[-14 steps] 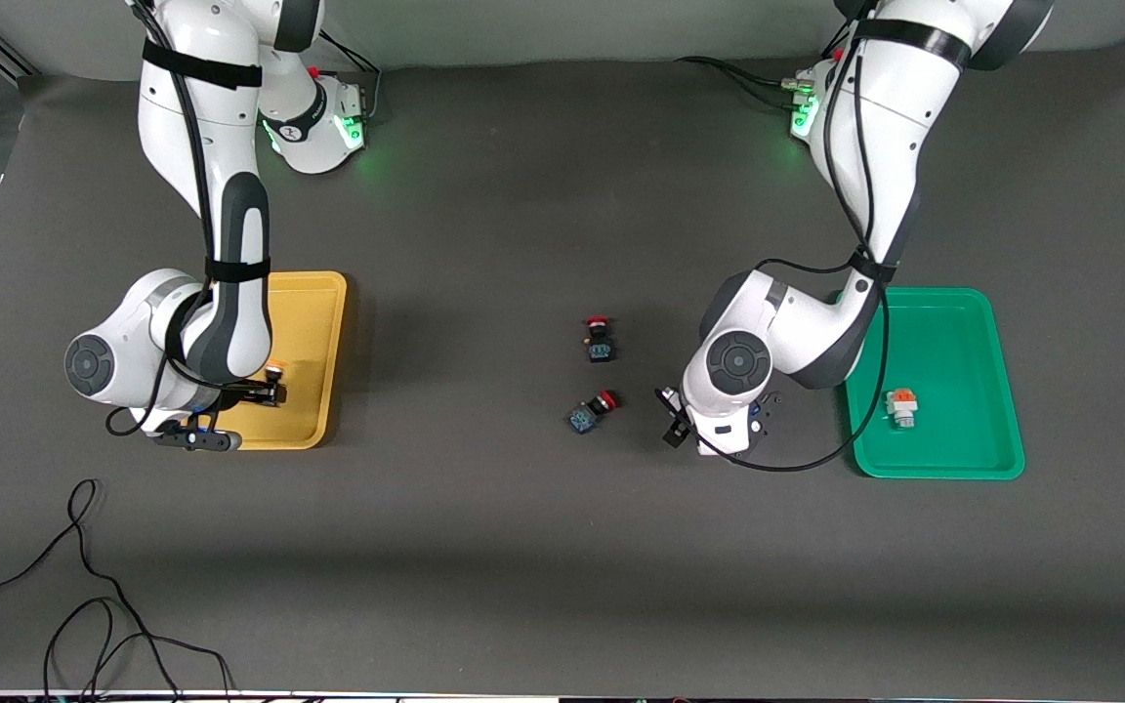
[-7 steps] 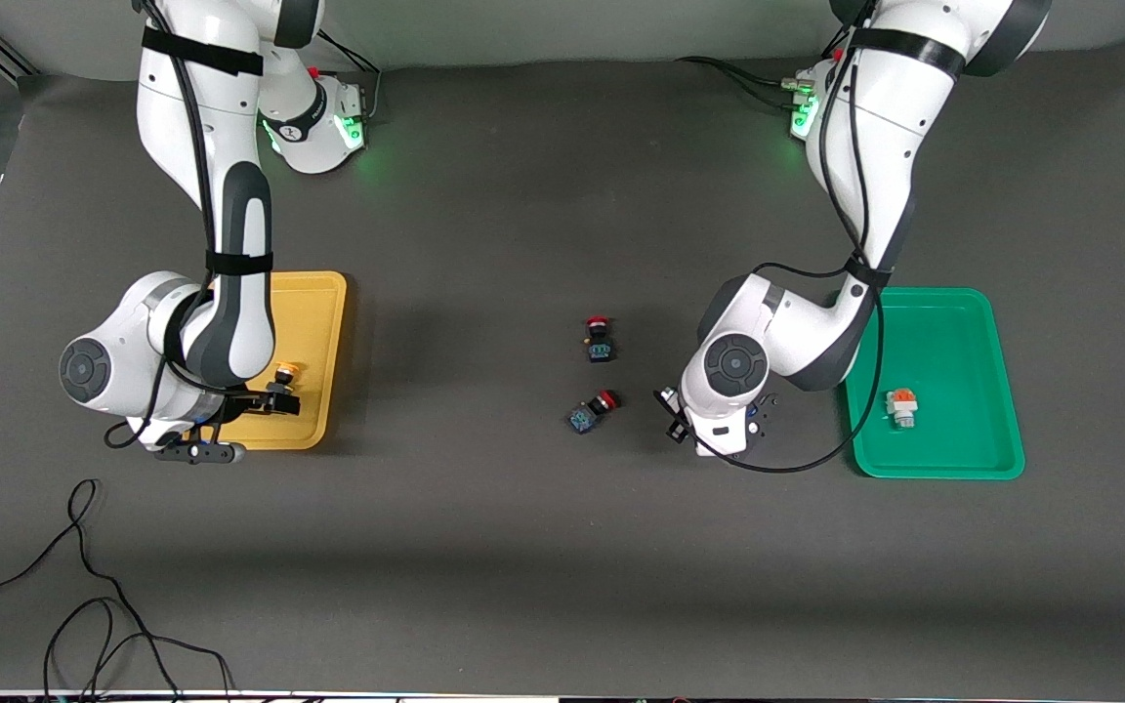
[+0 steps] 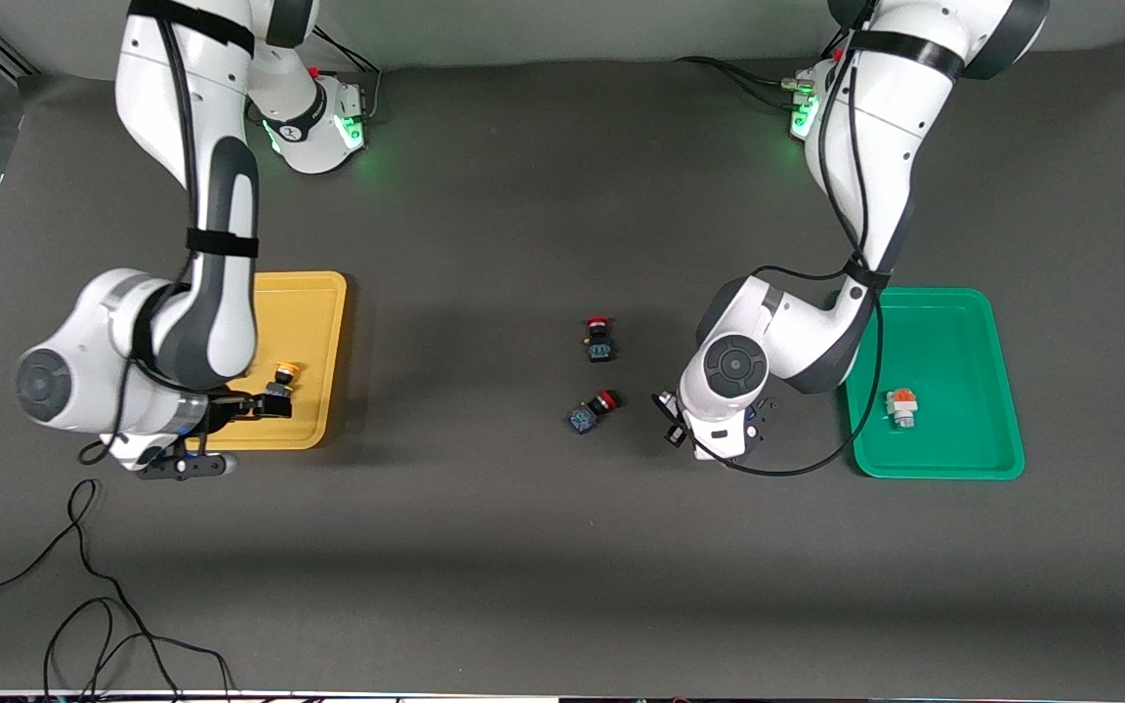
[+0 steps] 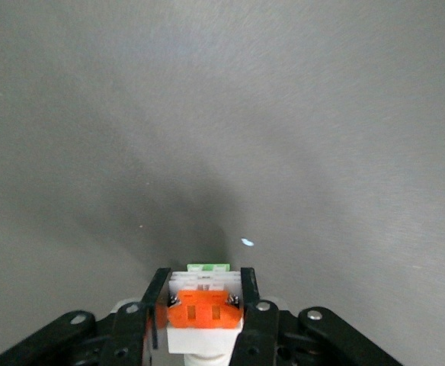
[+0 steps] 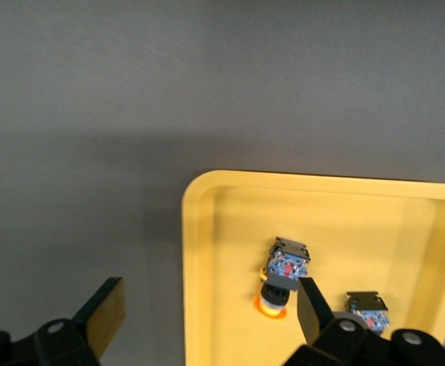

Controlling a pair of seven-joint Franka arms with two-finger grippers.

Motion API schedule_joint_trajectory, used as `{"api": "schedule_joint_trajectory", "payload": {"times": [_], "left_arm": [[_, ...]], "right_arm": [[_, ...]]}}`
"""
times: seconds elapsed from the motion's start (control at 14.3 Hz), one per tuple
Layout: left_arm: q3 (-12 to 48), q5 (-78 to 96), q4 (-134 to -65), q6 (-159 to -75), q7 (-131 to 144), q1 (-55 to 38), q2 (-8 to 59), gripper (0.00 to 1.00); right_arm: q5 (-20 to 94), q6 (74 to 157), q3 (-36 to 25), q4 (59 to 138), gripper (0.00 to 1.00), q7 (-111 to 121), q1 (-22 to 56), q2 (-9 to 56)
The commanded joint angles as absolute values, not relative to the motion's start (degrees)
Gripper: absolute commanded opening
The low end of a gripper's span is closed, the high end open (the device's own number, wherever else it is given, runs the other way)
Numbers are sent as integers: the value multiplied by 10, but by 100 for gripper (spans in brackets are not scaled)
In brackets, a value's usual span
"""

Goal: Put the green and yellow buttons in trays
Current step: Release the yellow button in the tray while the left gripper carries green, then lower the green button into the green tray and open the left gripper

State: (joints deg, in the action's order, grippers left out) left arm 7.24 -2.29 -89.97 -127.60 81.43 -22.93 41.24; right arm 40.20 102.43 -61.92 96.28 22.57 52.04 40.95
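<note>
A white-bodied button (image 4: 200, 311) is grasped firmly between the jaws of the left gripper (image 4: 203, 286), held over bare table with the green tray (image 3: 953, 322) at its three o'clock. A second white button (image 3: 901, 407) is seen in that tray, toward eight o'clock. The right gripper (image 5: 207, 305) is held released over the yellow tray (image 3: 313, 293), where two yellow-capped buttons (image 5: 283, 274) are lying near the middle.
</note>
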Motion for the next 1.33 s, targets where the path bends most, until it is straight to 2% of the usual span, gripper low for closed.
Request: {"api": "schedule_joint_trajectory", "payload": {"times": [0.0,0.14,0.21,0.49,0.63,0.77,0.98,1.12,1.26], "left_arm": [[70,-16,-846,-1163,764,-223,370,16],[70,-3,-828,-1102,683,-210,340,16],[70,-2,-833,-1080,619,-199,318,14],[69,23,-857,-978,346,-108,244,10],[67,20,-888,-954,232,-50,210,9],[64,2,-910,-953,132,6,199,9],[65,-59,-967,-1020,56,58,199,9],[65,-76,-1039,-1117,14,92,199,9],[64,-78,-1125,-1254,1,124,206,10]], "right_arm": [[384,986,-630,917,100,220,521,390],[341,970,-614,893,100,188,507,357],[308,962,-586,880,100,155,498,331],[129,949,-363,878,100,42,383,191],[64,939,-291,876,100,37,336,157],[48,939,-239,881,100,33,286,128],[45,939,-150,903,100,16,193,79],[44,939,-119,923,100,-1,153,53],[44,940,-73,953,100,-33,101,20]]}}
